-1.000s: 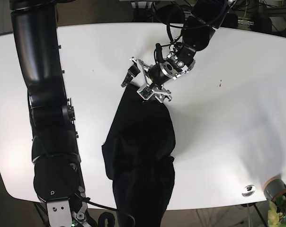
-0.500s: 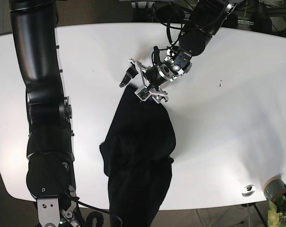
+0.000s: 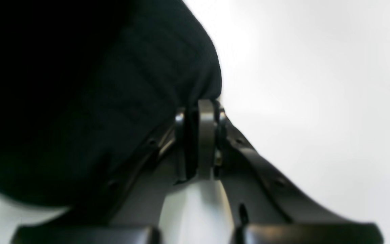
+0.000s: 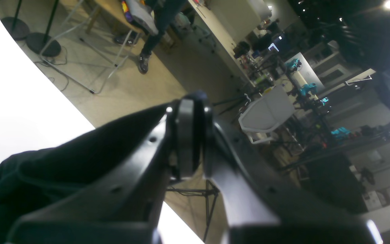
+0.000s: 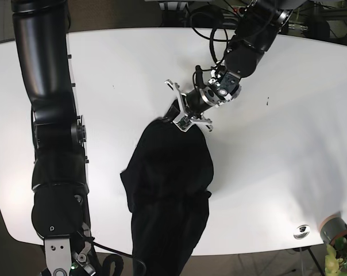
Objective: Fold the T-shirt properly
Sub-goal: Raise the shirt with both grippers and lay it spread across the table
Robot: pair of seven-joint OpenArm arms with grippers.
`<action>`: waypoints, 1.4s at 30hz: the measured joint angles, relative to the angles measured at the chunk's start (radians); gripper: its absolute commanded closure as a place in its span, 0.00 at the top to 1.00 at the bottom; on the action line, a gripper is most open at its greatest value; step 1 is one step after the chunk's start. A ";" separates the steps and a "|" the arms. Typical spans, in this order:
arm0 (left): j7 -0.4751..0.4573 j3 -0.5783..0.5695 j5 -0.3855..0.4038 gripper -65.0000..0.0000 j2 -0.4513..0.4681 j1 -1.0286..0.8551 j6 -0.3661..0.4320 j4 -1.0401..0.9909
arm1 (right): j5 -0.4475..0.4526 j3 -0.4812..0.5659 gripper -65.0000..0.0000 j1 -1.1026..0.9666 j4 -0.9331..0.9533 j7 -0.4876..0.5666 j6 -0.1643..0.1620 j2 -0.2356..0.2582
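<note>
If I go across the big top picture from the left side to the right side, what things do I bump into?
The big black right arm → the black T-shirt → the left claw pinching the shirt's top → the small dark mark on the table → the silver round thing → the gray cup at the table's corner.
</note>
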State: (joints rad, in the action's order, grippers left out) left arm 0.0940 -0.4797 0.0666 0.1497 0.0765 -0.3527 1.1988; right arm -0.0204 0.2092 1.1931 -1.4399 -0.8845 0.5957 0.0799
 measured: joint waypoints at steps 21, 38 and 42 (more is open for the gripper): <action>0.354 0.632 -0.032 0.00 0.048 -0.039 -0.065 0.502 | -0.002 -0.059 0.04 0.000 0.077 0.025 -0.008 0.116; 0.703 0.911 -0.029 0.00 0.134 0.504 -0.227 0.568 | 0.000 -0.080 0.04 0.055 0.205 0.087 -0.043 0.200; 0.753 0.919 -0.026 0.00 0.190 0.636 -0.236 0.562 | -0.002 -0.139 0.04 0.061 0.213 0.088 -0.051 0.220</action>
State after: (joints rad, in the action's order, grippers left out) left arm 0.8467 0.4397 0.0406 0.3397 0.7124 -0.5884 1.7611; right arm -0.0223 0.0704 1.2541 -1.2270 -0.7967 0.5449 0.2996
